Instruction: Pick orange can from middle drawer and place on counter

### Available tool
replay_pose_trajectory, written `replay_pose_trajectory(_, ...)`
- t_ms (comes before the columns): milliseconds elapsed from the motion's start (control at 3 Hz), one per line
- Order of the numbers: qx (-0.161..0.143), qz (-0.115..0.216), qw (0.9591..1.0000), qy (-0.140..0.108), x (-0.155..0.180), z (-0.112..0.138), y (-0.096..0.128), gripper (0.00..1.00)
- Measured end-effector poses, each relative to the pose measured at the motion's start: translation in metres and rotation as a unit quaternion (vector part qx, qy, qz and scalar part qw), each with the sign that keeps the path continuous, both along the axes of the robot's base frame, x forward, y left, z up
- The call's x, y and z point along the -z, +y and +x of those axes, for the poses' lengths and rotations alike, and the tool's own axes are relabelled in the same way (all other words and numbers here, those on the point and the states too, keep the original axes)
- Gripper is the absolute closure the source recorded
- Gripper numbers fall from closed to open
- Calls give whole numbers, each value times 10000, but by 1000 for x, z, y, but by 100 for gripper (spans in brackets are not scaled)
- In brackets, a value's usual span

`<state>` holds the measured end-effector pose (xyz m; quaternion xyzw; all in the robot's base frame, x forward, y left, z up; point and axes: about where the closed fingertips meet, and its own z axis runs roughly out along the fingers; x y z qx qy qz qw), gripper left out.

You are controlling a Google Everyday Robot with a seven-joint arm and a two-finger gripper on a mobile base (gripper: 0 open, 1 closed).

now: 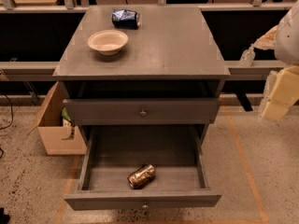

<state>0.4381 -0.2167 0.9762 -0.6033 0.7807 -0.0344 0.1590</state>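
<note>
The shiny copper-orange metal can (141,175) lies sideways near the front edge of the open grey wooden middle drawer (140,199). My cream gripper (279,96) hangs off the desk's right edge; I cannot tell whether it is open. Beyond, a round cream bowl (108,41) sits on the grey counter (173,45).

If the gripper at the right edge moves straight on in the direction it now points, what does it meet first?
Probably the floor right of the middle drawer: the gripper seems to point down, beside it. Depth is unclear, so this is uncertain.
</note>
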Motion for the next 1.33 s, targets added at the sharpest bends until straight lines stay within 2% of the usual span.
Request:
replay_pose_trajectory(333, 0, 0, 10000, -1, 0, 0, 0, 0)
replay_pose_trajectory(667, -131, 136, 9998, -20, 5, 2, 3, 0)
replay_pose_trajectory(1000, -542, 44, 9985, -94, 42, 12, 14, 0)
replay_pose_trajectory(1333, -1327, -19, 9909, -214, 104, 27, 38, 0)
